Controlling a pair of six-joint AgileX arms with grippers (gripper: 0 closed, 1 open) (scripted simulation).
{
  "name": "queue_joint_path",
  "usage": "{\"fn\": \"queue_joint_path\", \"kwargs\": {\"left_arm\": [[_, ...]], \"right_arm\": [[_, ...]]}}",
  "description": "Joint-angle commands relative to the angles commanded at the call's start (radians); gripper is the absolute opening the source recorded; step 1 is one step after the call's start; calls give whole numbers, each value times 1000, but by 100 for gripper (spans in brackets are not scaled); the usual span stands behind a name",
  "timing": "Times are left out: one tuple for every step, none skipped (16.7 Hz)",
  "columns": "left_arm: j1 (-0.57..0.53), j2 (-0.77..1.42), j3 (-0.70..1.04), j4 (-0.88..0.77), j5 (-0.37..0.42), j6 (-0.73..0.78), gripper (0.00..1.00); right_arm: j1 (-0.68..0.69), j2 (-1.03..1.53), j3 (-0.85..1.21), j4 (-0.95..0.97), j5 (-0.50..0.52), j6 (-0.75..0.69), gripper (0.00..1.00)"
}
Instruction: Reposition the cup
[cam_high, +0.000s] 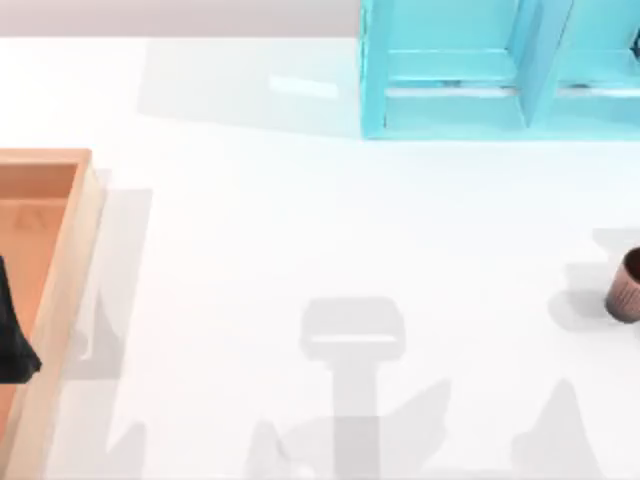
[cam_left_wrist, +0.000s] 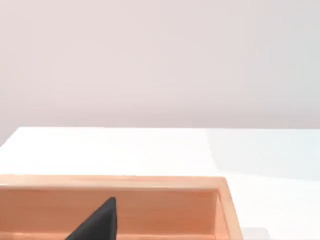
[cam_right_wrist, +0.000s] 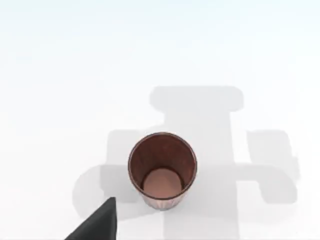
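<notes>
Cup (cam_high: 627, 285) upright on white tabletop (cam_high: 300, 230), at its right edge.
Right claw (cam_right_wrist: 95, 225) hovers short of the cup; left claw (cam_high: 12, 330) over the wooden tray (cam_high: 70, 260), well left; turquoise frame (cam_high: 450, 70) beyond. Neither claw's spread can be told.

Reddish-brown ribbed cup (cam_high: 627, 285), turquoise frame (cam_high: 455, 70), light wooden tray (cam_high: 62, 270), white table (cam_high: 330, 220)

White table (cam_high: 300, 220) bearing three items.
Cup (cam_high: 626, 285) stands upright at the right edge; a wooden tray (cam_high: 62, 290) sits at the left edge; a turquoise frame (cam_high: 450, 100) stands at the far side, apparently resting on the surface.
</notes>
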Motion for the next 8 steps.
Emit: {"fn": "queue_joint_path", "kwargs": {"left_arm": [[0,0,0,0,0,0,100],[0,0,0,0,0,0,100],[0,0,0,0,0,0,100],[0,0,0,0,0,0,100],[0,0,0,0,0,0,100],[0,0,0,0,0,0,100],[0,0,0,0,0,0,100],[0,0,0,0,0,0,100]], "right_arm": [[1,107,81,-71,2,0,100],[2,212,160,-140,4,1,100],[3,312,236,-208,5,1,100],[3,406,310,-273,7,2,100],[4,492,380,-335,8,4,100],[5,571,447,-393,8,5,100],[6,641,509,-446,7,7,100],[7,705,568,-494,6,9,100]]}}
